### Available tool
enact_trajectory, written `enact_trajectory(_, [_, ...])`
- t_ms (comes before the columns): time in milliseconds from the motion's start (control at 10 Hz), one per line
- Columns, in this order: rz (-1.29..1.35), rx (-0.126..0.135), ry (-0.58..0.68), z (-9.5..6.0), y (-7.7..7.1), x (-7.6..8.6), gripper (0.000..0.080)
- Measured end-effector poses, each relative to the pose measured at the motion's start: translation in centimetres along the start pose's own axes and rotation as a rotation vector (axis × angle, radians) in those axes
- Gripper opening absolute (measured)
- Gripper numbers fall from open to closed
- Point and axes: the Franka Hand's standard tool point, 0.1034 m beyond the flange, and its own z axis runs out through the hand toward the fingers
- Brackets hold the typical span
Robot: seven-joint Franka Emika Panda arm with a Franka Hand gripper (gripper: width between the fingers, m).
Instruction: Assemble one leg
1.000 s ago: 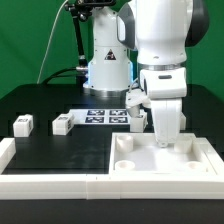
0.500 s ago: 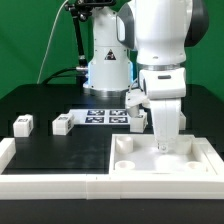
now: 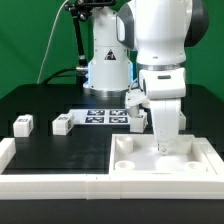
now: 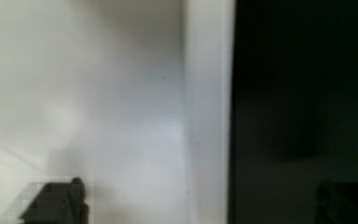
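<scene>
My gripper (image 3: 163, 147) hangs low over the far edge of the large white square tray-like piece (image 3: 175, 165), fingers pointing down. In the wrist view the gripper (image 4: 201, 202) is open, its dark fingertips (image 4: 55, 202) far apart, with nothing between them but the blurred white piece (image 4: 87, 110) and the black table (image 4: 309, 100). Two white legs (image 3: 22, 124) (image 3: 62, 124) with tags lie on the black table at the exterior view's left. Another leg (image 3: 137, 104) sits close to the gripper's left side.
The marker board (image 3: 103, 116) lies behind the tray-like piece at the robot's base. A long white raised wall (image 3: 50, 182) runs along the table's front and the left corner. The tray-like piece has round holes at its corners (image 3: 124, 160).
The gripper has stayed at the same height over the tray-like piece. The legs have not moved.
</scene>
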Motion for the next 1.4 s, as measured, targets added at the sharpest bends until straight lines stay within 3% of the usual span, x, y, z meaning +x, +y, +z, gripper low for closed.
enact_trajectory(100, [0.026,-0.001,-0.002,-0.3,-0.2,0.2,0.0649])
enact_trajectory(200, [0.046,-0.014,-0.010,-1.7,-0.9,0.7,0.0649])
enact_trajectory(500, [0.108,-0.035,-0.028,-4.5,-3.7,1.8,0.0649])
enact_trajectory(800, [0.156,-0.026,-0.027,-4.0,-3.8,1.5,0.0649])
enact_trajectory(1100, [0.386,-0.028,-0.023,-4.0,-3.8,1.5,0.0649])
enact_trajectory(1300, [0.712,-0.034,0.000,-3.7,-4.8,1.6,0.0649])
enact_trajectory(1400, [0.894,-0.021,0.003,-3.5,-5.7,1.7,0.0649])
